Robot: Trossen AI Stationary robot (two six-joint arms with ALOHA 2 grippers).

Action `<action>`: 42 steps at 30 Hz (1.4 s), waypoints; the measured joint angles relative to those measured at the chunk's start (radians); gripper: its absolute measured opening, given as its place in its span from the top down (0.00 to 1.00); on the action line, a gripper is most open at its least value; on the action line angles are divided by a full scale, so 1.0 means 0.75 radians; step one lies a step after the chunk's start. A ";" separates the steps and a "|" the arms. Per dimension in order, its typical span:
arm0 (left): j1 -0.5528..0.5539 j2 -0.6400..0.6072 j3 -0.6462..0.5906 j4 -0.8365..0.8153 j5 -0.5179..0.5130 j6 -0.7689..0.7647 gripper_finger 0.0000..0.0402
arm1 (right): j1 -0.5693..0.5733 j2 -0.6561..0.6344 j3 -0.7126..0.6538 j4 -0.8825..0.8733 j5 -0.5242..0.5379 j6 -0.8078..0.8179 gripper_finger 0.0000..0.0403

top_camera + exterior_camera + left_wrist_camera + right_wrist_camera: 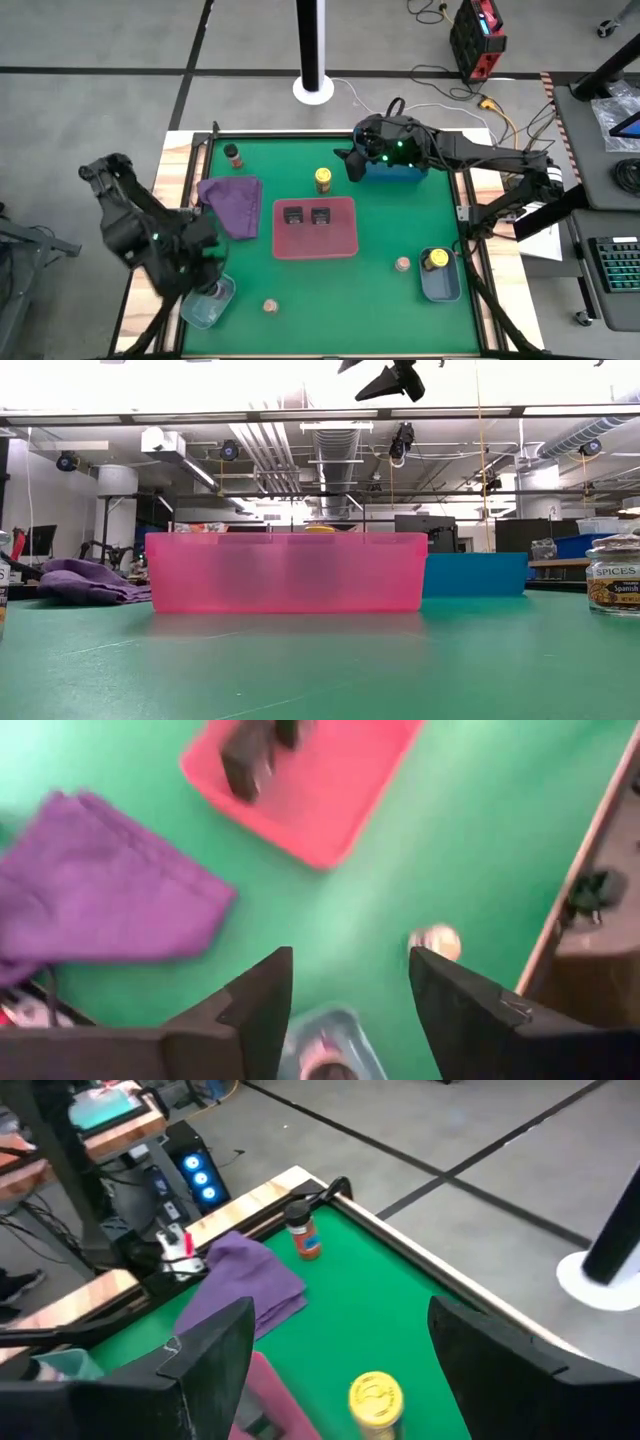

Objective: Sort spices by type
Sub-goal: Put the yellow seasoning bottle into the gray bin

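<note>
So the left gripper [205,285] hangs right over the clear tray [207,302] at the near-left corner, fingers [262,1005] spread with nothing between them. A shaker [322,1054] sits in that tray just below.

The right gripper [352,160] is by the blue bin [395,170], fingers apart, empty, with a yellow jar [323,180] close by on the tabletop [400,225]. I'd line up square over that cap and come straight down so it doesn't tip.

Red tray [345,245] has both black tins [293,215]. The grey-blue tray [441,285] has the other yellow jar [436,260]. Two tan jars [271,306] and a second shaker [234,156] by the purple cloth [235,203] are loose.
</note>
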 joint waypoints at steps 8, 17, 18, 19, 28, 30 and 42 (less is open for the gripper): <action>0.523 0.000 0.069 0.150 0.010 0.465 0.63 | -0.088 -0.008 0.000 -0.038 -0.045 -0.129 0.33; 1.059 0.001 0.066 0.337 0.255 0.898 0.64 | -0.182 -0.055 0.001 -0.070 -0.150 -0.268 0.38; 1.113 0.002 0.066 0.340 0.272 0.917 0.64 | -0.192 -0.065 0.001 -0.080 -0.151 -0.273 0.38; 1.165 0.003 0.066 0.340 0.287 0.935 0.64 | -0.202 -0.074 0.001 -0.093 -0.151 -0.279 0.39; 1.501 0.044 0.065 0.361 0.372 1.207 0.64 | -0.285 -0.108 0.002 -0.254 -0.151 -0.246 0.40; 1.555 0.066 0.065 0.362 0.382 1.269 0.64 | -0.298 -0.106 0.002 -0.277 -0.151 -0.230 0.40; 1.788 0.199 0.063 0.443 0.571 1.707 0.64 | -0.373 0.002 0.002 -0.170 -0.431 0.024 0.40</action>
